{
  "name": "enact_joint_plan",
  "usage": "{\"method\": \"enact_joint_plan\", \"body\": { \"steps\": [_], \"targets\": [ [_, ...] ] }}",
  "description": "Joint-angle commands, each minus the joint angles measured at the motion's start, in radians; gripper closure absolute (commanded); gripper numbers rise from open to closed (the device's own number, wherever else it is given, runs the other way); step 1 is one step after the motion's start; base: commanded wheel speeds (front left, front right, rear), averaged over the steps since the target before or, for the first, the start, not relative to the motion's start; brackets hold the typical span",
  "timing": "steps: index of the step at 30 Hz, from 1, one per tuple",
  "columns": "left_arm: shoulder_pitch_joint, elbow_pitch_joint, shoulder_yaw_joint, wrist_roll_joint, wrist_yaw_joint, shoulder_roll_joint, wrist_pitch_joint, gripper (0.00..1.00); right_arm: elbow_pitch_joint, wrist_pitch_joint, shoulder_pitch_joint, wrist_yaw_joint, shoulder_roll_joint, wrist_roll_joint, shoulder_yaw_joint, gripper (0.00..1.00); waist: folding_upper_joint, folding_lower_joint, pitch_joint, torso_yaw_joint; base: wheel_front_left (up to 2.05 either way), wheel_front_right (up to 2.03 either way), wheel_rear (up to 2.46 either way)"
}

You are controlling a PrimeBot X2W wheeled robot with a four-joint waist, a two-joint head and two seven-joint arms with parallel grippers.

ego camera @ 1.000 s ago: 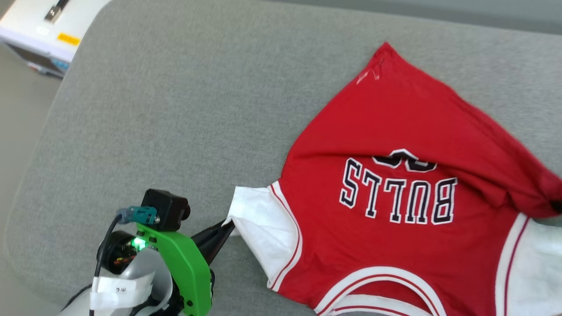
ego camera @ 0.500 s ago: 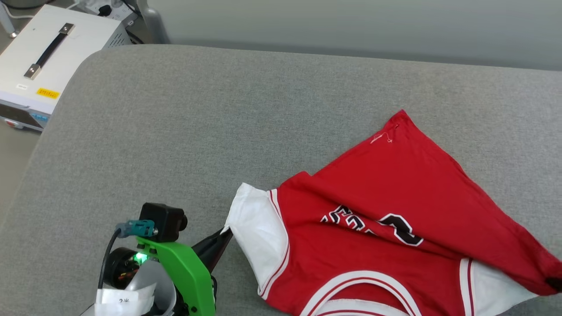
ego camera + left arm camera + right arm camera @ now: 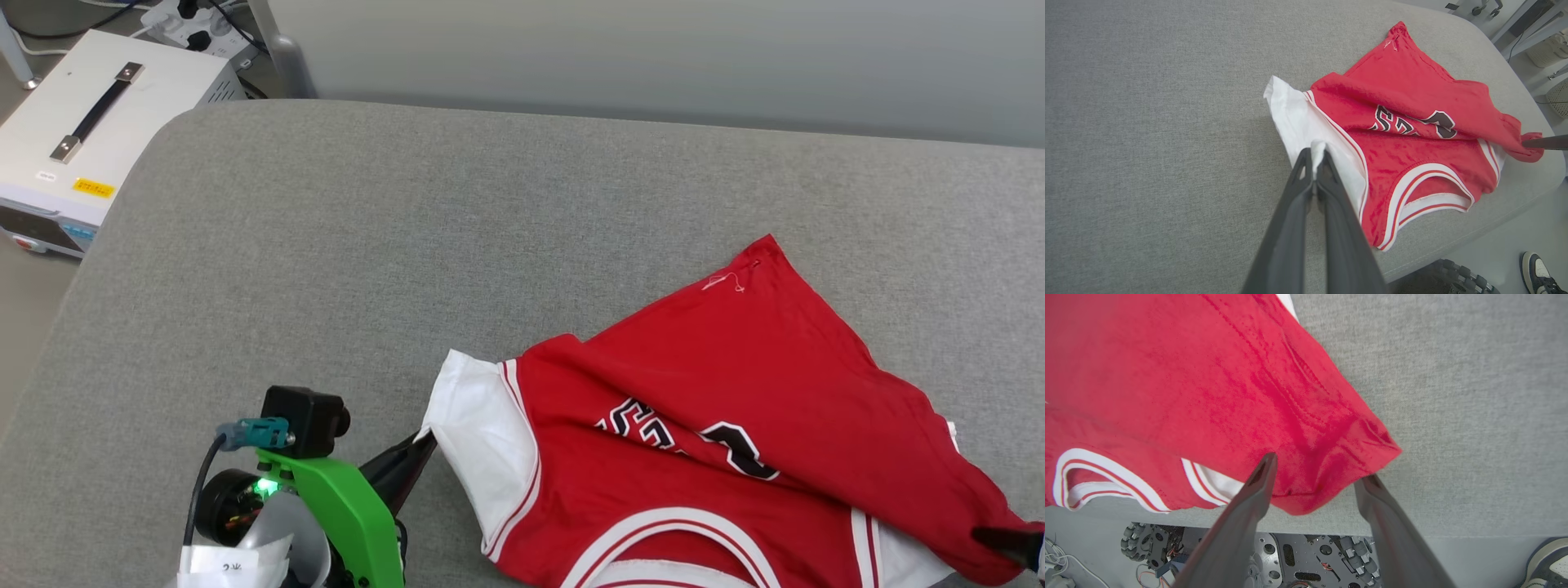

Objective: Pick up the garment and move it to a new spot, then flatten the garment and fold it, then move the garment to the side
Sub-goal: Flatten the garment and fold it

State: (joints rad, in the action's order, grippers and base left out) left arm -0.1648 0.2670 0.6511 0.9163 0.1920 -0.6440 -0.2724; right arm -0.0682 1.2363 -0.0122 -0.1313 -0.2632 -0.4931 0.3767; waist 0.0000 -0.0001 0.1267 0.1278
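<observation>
Garment (image 3: pixel 735 384) now folded over itself; right fingers (image 3: pixel 1257 486) spread astride corner.

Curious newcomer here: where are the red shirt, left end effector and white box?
red shirt (image 3: pixel 735 367): head view, its red body.
left end effector (image 3: pixel 1315 157): left wrist view, between its fingertips.
white box (image 3: pixel 163 90): head view, its top.

The left gripper (image 3: pixel 1314 153) is formed of two long dark grey fingers, each slotted near the tip. At its wrist a bright green bracket (image 3: pixel 351 510) set with small dark screws is topped by a black cube camera (image 3: pixel 306 420). A teal connector (image 3: pixel 253 433) is joined to a black cable (image 3: pixel 196 498), and a green light (image 3: pixel 263 487) is lit. A white label (image 3: pixel 216 563) is stuck on the pale forearm (image 3: pixel 282 523). The right gripper (image 3: pixel 1318 467) is formed of two smooth tapered fingers. A perforated dark base plate (image 3: pixel 1306 555) and roller wheels (image 3: pixel 1133 541) are shown.
</observation>
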Motion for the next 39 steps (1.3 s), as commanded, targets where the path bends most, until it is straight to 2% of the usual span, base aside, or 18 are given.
{"method": "enact_joint_plan", "body": {
  "steps": [1,7,13,22,28,39],
  "targets": [
    [0.003,0.002,-0.001,0.005,-0.005,-0.003,0.004,1.00,-0.015,0.001,0.029,0.001,-0.014,-0.017,-0.008,0.00,0.0000,0.0001,0.011,0.005,0.00,0.00,0.00],
    [0.000,0.003,0.007,0.001,-0.014,-0.002,0.005,1.00,-0.098,0.023,0.146,0.001,-0.057,-0.062,-0.068,0.00,0.0000,0.0001,0.052,0.034,0.00,0.00,0.00],
    [-0.021,0.005,0.010,-0.008,-0.024,0.006,0.012,1.00,-0.131,0.065,0.312,0.001,-0.055,-0.059,-0.141,0.00,0.0000,0.0001,0.117,0.083,0.00,0.00,0.00],
    [-0.075,0.001,0.027,-0.020,-0.056,0.045,0.022,1.00,0.014,0.076,0.526,0.001,-0.085,0.033,-0.216,0.00,0.0000,0.0001,0.216,0.192,0.00,0.00,0.00],
    [-0.100,-0.005,0.040,-0.027,-0.075,0.071,0.033,1.00,0.114,0.056,0.617,0.001,-0.122,0.074,-0.242,0.00,0.0000,0.0001,0.273,0.258,0.00,0.00,0.00],
    [-0.123,-0.029,0.063,-0.033,-0.102,0.107,0.049,1.00,0.236,0.045,0.640,0.001,-0.204,0.139,-0.296,0.00,0.0000,0.0001,0.318,0.328,0.00,0.00,0.00]
  ]
}}
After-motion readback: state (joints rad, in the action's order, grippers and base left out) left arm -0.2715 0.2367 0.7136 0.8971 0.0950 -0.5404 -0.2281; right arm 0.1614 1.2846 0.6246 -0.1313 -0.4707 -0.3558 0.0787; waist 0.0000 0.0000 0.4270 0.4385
